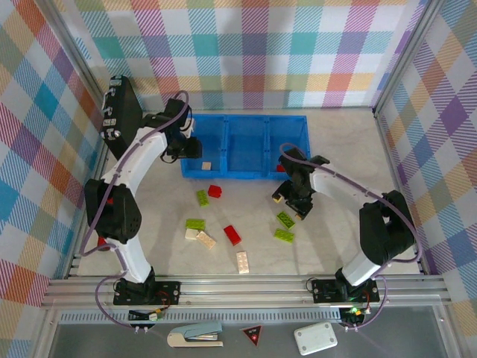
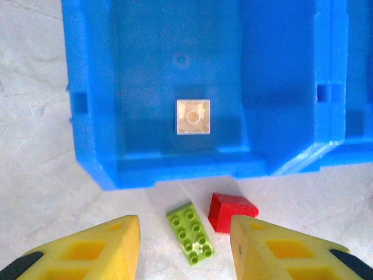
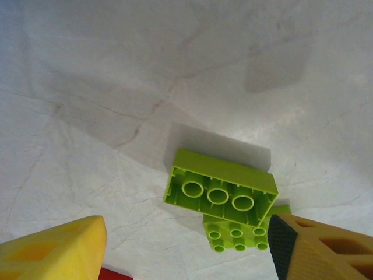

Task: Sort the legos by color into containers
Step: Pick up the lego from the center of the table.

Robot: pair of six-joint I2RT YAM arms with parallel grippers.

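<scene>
1. Left gripper (image 2: 185,233), fingers apart and empty, hangs near the tray (image 2: 93,146); a cream brick (image 2: 193,116) lies in its left compartment.
2. Right gripper (image 3: 187,233), fingers apart, straddles an overturned green brick (image 3: 218,186), probably lining up a grasp.

Left arm (image 1: 141,160) and right arm (image 1: 339,183): white links, black joint housings, one lilac cable (image 1: 160,124) looped alongside each. Fingers (image 2: 87,248): yellow wedges, recessed pockets, black ends.
</scene>
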